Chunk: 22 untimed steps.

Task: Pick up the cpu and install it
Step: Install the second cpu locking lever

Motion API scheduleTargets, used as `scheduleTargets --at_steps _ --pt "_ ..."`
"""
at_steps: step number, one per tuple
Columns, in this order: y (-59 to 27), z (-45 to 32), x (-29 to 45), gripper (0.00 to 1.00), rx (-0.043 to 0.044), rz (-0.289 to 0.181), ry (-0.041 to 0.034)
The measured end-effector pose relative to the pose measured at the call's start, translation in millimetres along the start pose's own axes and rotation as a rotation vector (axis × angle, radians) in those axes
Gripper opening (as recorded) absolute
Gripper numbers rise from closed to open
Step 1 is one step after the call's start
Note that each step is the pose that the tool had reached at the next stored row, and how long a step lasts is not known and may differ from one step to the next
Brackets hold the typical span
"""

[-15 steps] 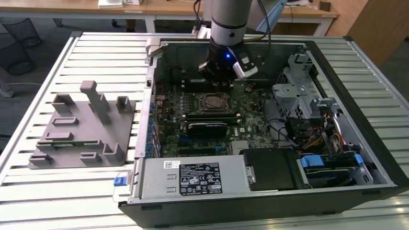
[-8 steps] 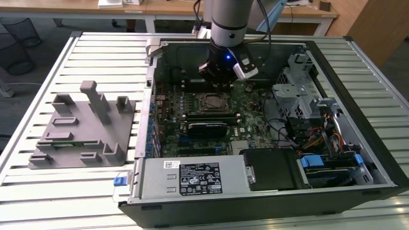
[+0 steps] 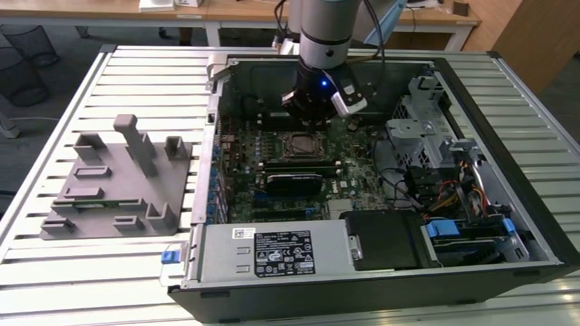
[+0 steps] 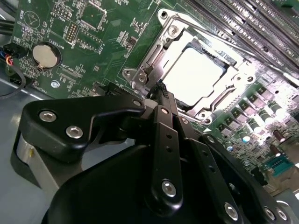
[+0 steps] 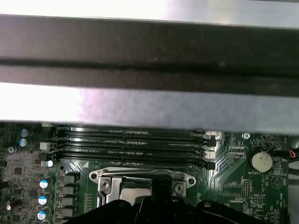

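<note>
Dominating the slatted table point(image 3: 136, 61), the open computer case point(image 3: 534, 204) lies with the grey fixture point(image 3: 118, 183) at the exterior view's left. Over its motherboard point(image 3: 349, 146), the gripper point(image 4: 161, 88) hangs clenched, empty, fingertips by the socket's metal frame point(image 4: 154, 56). The cpu point(image 4: 196, 74) sits in that socket, memory slots point(image 5: 131, 144) just beyond.

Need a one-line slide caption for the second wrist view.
Gripper poised at the edge of the motherboard socket, with the cpu seated inside.

The cpu point(image 4: 194, 74) shows a pale silver-white top in a silver socket frame point(image 4: 154, 60) on the green motherboard point(image 4: 107, 28). The tool point(image 4: 161, 93) is black, the fixture point(image 3: 118, 183) grey, and the desk point(image 3: 109, 268) pale with ribbed slats.
</note>
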<state>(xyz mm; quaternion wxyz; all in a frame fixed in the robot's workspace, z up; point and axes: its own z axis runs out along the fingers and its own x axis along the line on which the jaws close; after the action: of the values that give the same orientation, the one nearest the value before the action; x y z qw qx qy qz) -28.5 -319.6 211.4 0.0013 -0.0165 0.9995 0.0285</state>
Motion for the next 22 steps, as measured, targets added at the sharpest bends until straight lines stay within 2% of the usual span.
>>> scheduleTargets --at_steps 9,11,16,22 --pt "-5.0 -0.8 0.2 0.11 0.0003 0.0 0.0001" --pt "-4.8 -3.5 0.2 0.11 0.0001 0.0 0.0" --pt "-4.1 -16.3 0.1 0.11 0.0001 0.0 0.0001" --pt "-7.6 -18.5 0.2 0.11 0.0001 0.0 0.0002"
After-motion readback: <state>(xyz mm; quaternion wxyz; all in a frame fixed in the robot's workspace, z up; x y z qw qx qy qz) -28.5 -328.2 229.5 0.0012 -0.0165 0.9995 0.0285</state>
